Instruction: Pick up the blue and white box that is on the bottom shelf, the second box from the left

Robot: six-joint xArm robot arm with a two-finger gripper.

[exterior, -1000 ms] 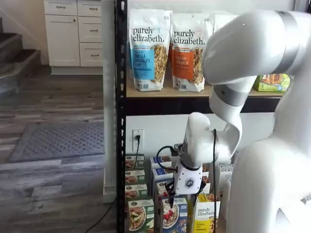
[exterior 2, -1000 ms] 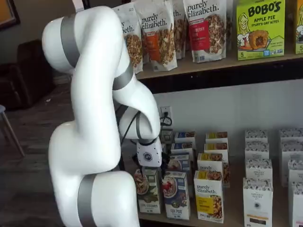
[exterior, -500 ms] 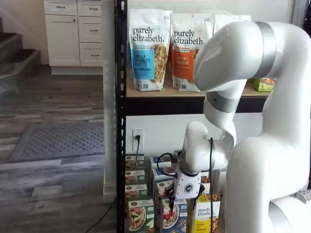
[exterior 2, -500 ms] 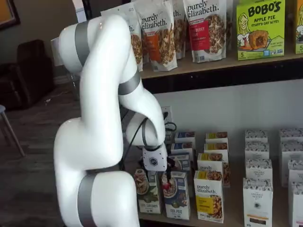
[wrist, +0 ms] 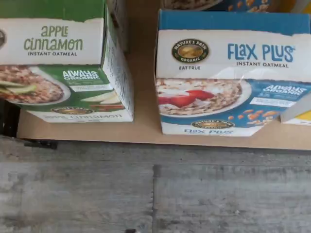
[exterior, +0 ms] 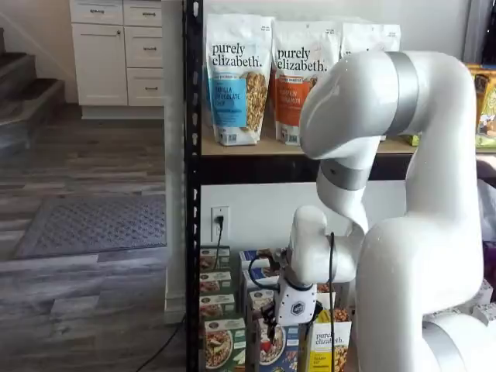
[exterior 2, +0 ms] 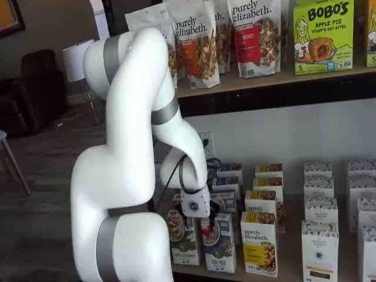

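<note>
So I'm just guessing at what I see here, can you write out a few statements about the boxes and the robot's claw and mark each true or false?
1. The blue and white box reads Flax Plus Instant Oatmeal. True.
2. The green and white box beside it reads Maple Pecan. False: it reads Apple Cinnamon.
3. The gripper has lifted the blue and white box clear of the bottom shelf. False: the box stands on the shelf board, and the gripper hangs at its top.
4. In the wrist view the two front boxes stand apart with bare board between them. True.
5. The upper shelf holds Purely Elizabeth bags. True.
6. The yellow-and-white box lies flat on its face. False: it stands upright.
</note>
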